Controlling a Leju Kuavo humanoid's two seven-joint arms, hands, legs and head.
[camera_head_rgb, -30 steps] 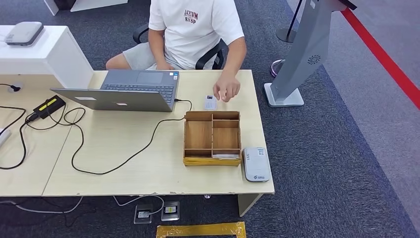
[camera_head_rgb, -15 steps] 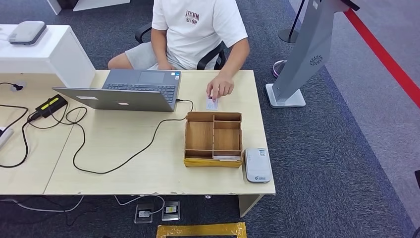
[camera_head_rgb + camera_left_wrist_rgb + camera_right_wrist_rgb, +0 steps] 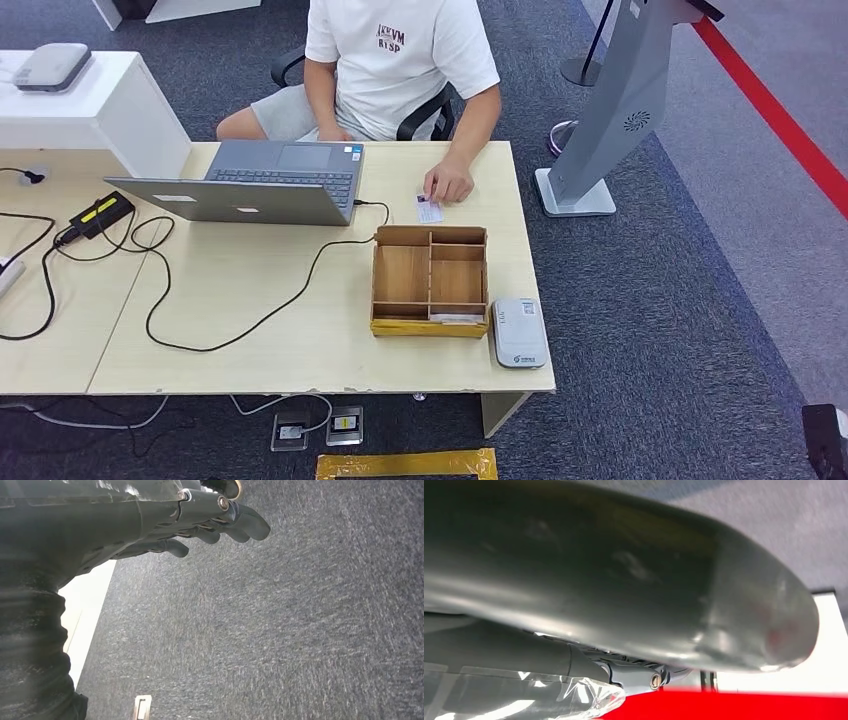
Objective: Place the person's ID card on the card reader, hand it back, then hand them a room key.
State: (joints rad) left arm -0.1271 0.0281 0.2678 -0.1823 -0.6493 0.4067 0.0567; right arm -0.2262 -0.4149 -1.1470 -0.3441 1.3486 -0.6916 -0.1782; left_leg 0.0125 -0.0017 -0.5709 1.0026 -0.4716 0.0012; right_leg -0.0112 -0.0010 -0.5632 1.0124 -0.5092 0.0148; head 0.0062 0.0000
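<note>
One step barely begun, judging by the layout: ID card (image 3: 428, 210) lying flat on the desk (image 3: 250, 300) at its far edge, just beyond the wooden divided tray (image 3: 429, 279), with the seated person's hand (image 3: 449, 186) resting on it or just touching it. Card reader (image 3: 519, 332) sitting at the near right corner of the desk, touching or just beside the tray, nothing on it. Next move probably calls for reaching past the tray to take the card once released, then carrying it back to the reader. Left hand (image 3: 200, 525) hanging over grey carpet, fingers loosely extended and somewhat apart, holding nothing. Right hand (image 3: 624, 580) seen too close and blurred in its wrist view; cannot tell how far open or whether touching anything
</note>
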